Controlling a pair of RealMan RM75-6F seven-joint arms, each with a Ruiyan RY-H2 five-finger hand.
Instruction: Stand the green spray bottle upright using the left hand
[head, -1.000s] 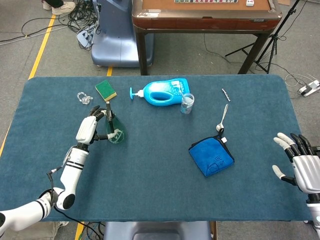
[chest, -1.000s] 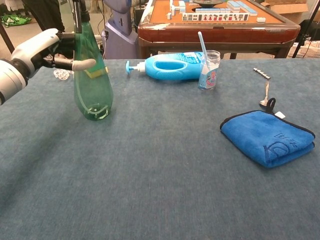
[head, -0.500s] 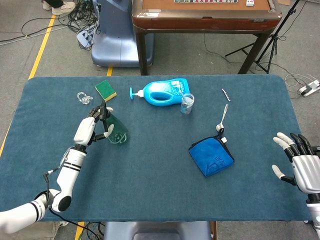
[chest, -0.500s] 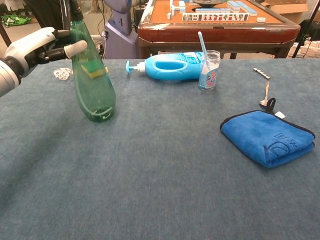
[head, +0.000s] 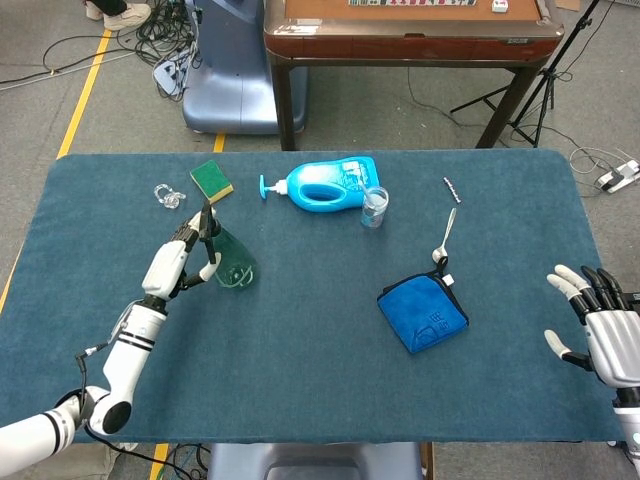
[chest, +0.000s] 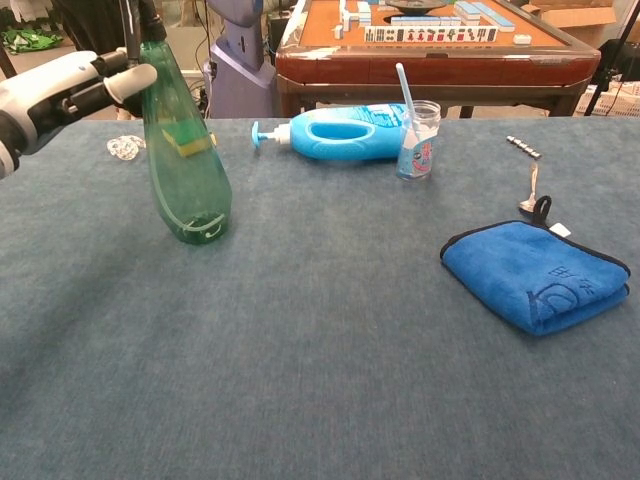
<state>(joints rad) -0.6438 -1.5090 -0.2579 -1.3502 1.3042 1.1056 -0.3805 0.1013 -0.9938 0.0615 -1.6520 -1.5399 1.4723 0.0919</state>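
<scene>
On worktop (head: 300, 400) left side: left hand (chest: 60, 90) beside neck of green spray bottle (chest: 185, 170), fingers apart; whether they touch it, cannot tell. Bottle upright on base, near sponge (head: 211, 180). Centre: blue detergent bottle (head: 325, 185) lying flat. Right: blue cloth (head: 422, 313). Far right edge: right hand (head: 605, 330) open-fingered, holding nothing.

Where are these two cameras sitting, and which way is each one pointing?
Head view: high up, looking steeply down on the blue table; shows the left robot hand beside the green spray bottle and the right robot hand, fingers spread.
Chest view: lower, but well above the table top, looking forward across the table; only the left robot hand shows, at the bottle's neck.
Shared: the standing green bottle, the blue detergent bottle lying on its side, the blue cloth.
</scene>
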